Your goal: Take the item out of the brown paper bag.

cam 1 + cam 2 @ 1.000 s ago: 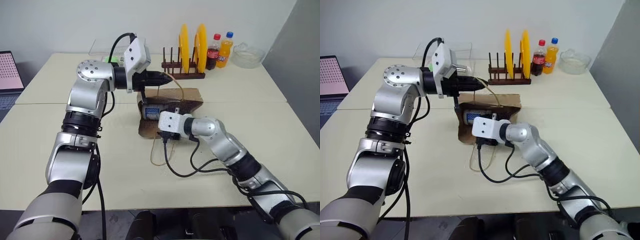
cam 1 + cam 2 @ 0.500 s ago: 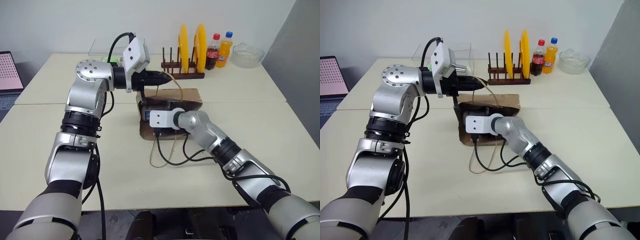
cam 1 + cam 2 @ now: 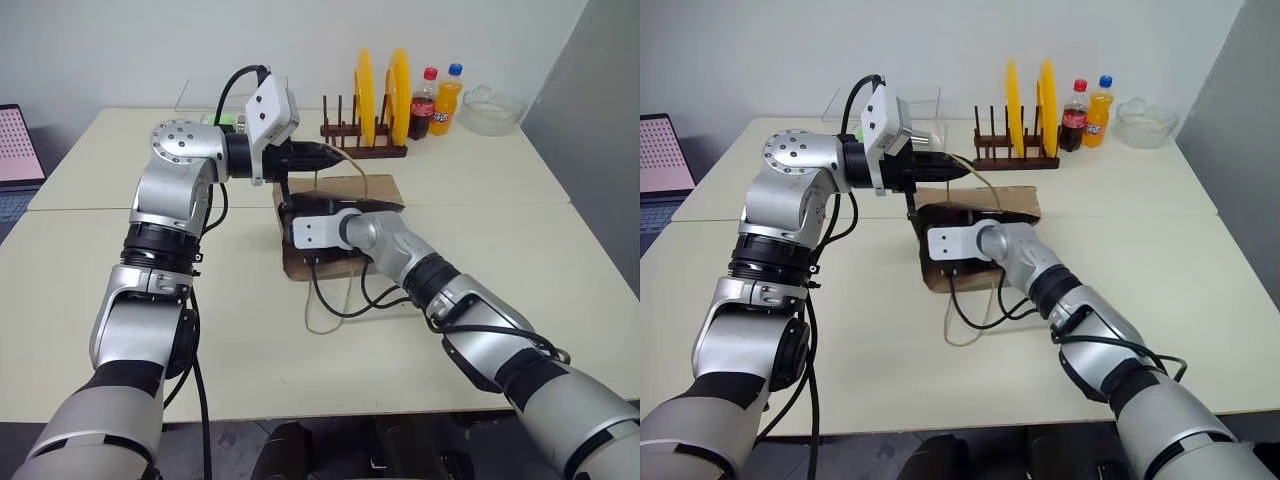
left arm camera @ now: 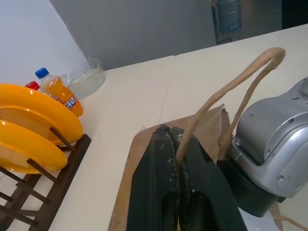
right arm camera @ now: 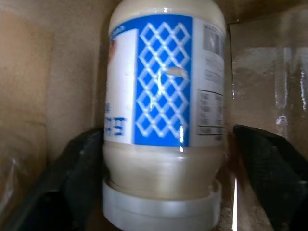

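Brown kraft paper forms the brown paper bag (image 3: pixel 340 225), which lies on its side at the middle of the cream table (image 3: pixel 480 300), mouth facing the robot, in front of the wooden plate rack (image 3: pixel 365 148) holding two yellow plates (image 3: pixel 400 85).

The left gripper (image 4: pixel 175 166) is clenched on the bag's upper cord handle (image 4: pixel 231 91), holding it raised above the bag. The second handle (image 3: pixel 320 320) lies slack on the table in front of the mouth.

The right gripper (image 5: pixel 163 159) is inside the bag mouth. Its black fingers (image 5: pixel 269 163) stand spread on either side of a cream-coloured jar (image 5: pixel 166 96) with a blue lattice label. The left finger is against the jar; the right finger stands clear of it.

Two drink bottles (image 3: pixel 440 100) and a clear bowl (image 3: pixel 492 108) stand beyond the rack.
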Robot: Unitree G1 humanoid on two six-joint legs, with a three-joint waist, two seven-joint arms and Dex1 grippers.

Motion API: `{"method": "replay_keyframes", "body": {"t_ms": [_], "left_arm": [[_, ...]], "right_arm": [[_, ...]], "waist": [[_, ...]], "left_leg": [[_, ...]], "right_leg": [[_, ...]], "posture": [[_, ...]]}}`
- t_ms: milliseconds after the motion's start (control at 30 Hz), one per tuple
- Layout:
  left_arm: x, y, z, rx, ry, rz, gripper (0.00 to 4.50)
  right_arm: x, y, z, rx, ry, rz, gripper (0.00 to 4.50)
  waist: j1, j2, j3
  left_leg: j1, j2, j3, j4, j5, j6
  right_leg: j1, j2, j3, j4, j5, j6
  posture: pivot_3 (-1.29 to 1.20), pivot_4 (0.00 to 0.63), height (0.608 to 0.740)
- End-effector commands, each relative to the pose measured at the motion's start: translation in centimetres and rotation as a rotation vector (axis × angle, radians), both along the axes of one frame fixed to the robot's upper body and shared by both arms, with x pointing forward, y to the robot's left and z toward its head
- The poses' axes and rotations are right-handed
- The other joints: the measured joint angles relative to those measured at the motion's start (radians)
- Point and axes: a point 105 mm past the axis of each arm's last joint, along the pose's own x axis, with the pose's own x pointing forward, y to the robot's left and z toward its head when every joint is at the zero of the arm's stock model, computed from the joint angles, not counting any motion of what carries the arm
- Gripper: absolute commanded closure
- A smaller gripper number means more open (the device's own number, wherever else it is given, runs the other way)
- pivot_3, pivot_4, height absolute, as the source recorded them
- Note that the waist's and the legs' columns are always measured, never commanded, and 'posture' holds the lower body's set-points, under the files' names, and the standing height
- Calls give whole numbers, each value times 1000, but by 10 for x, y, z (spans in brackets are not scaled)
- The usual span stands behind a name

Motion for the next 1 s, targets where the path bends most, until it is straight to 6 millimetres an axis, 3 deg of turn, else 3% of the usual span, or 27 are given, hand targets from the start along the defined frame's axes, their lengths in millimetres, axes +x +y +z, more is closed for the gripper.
{"method": "replay_keyframes", "body": {"t_ms": [33, 333, 533, 1000], "left_arm": [[-4, 4, 18, -17, -76, 1, 4500], [0, 8, 17, -3, -92, 30, 4500], [4, 9, 15, 6, -100, 49, 4500], [10, 8, 13, 23, -107, 63, 4500]], "right_arm": [[2, 1, 3, -2, -4, -2, 1410], [-8, 11, 35, 104, -49, 73, 1410], [-34, 7, 58, 167, -53, 139, 1410], [-80, -11, 74, 193, 11, 232, 1410]], "waist": [[0, 0, 0], [0, 0, 0], [1, 0, 0], [1, 0, 0]], "left_leg": [[0, 0, 0, 0, 0, 0], [-1, 0, 0, 0, 0, 0], [-3, 0, 0, 0, 0, 0], [-3, 0, 0, 0, 0, 1]], "right_leg": [[0, 0, 0, 0, 0, 0], [-1, 0, 0, 0, 0, 0], [-3, 0, 0, -1, 0, 0], [-3, 0, -1, -1, 0, 0]], "posture": [[0, 150, 740], [0, 150, 740], [0, 150, 740], [0, 150, 740]]}}
